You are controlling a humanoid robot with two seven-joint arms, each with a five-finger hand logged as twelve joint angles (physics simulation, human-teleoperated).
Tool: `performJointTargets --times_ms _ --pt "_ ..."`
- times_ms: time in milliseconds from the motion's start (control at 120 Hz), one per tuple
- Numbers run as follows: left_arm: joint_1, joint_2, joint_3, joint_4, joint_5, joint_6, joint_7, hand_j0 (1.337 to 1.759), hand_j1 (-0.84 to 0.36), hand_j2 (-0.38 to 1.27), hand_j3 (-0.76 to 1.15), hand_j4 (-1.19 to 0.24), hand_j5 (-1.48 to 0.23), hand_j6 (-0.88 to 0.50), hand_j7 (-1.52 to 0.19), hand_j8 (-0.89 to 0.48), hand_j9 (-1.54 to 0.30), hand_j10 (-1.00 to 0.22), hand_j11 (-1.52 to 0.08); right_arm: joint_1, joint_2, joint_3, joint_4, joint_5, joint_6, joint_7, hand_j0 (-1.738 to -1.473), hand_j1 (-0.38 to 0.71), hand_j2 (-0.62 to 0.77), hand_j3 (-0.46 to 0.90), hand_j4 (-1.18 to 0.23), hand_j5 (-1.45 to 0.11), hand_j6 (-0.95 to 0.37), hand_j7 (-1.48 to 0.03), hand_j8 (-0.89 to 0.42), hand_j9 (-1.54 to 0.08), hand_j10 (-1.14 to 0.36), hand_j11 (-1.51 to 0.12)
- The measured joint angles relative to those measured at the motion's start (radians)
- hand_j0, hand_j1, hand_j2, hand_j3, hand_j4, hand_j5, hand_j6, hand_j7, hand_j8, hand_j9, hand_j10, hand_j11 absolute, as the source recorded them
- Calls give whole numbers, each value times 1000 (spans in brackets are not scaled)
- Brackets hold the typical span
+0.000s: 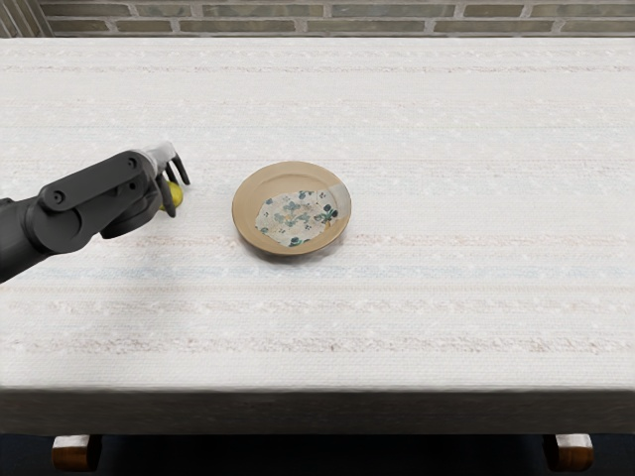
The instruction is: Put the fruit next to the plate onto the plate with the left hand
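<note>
Brown wood at the very near bottom: left foot and right foot of the table, both partly hidden under its dark front edge. Above that edge, white cloth with faint pale stripes running left to right, covering the whole top.

Further in, on the left side, dark grey left arm, coming in from the left border and pointing right and a little far. At its end, left hand, pale on the back, palm turned down toward the cloth. Its fingers bent downward and closed like a cage over the yellow fruit, with dark tips on its far and right sides. Only a small yellow part visible between fingers and palm, too small to name the kind of fruit. Resting on the cloth or lifted just off it: not possible to tell.

Fruit to the left of the plate, near it but apart, with a strip of bare cloth between, so not yet on the plate. Plate round, with a tan rim and a pale middle with a blue and green flower pattern, lying flat on the cloth, slightly left of the table's centre.

Behind the plate, more striped cloth up to the far edge. Farthest of all, brick wall, grey-brown, along the top.
</note>
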Motion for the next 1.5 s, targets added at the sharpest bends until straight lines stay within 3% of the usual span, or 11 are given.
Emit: performJointTargets --times_ms 458,775,1092,1283,1500 --pt "-5 25 -1 -20 -12 -28 0 1654 -290 348 0 -694 -940 -537 -916 -469 -925 -651 -925 2 0 0 1 0 0 0 -1658 -349 0 0 0 0 0 0 0 0 0 0" --pt "-49 180 -9 -244 -20 -28 0 1656 -341 509 0 -713 -975 -549 -945 -474 -952 -644 -953 2 0 0 1 0 0 0 -1658 -349 0 0 0 0 0 0 0 0 0 0" --pt "-81 224 -18 -422 -38 -29 0 1656 -354 585 0 -722 -1016 -557 -981 -474 -979 -679 -974 3 0 -1 1 0 0 0 -1658 -349 0 0 0 0 0 0 0 0 0 0" --pt "-114 239 -19 -488 -54 -29 0 1657 -360 649 0 -732 -1017 -579 -995 -504 -982 -726 -977 7 0 -1 1 0 0 0 -1658 -349 0 0 0 0 0 0 0 0 0 0" --pt "-145 238 -21 -516 -78 -33 0 1657 -378 685 0 -735 -1022 -570 -1008 -495 -984 -727 -982 11 0 -2 1 0 -1 0 -1658 -349 0 0 0 0 0 0 0 0 0 0"
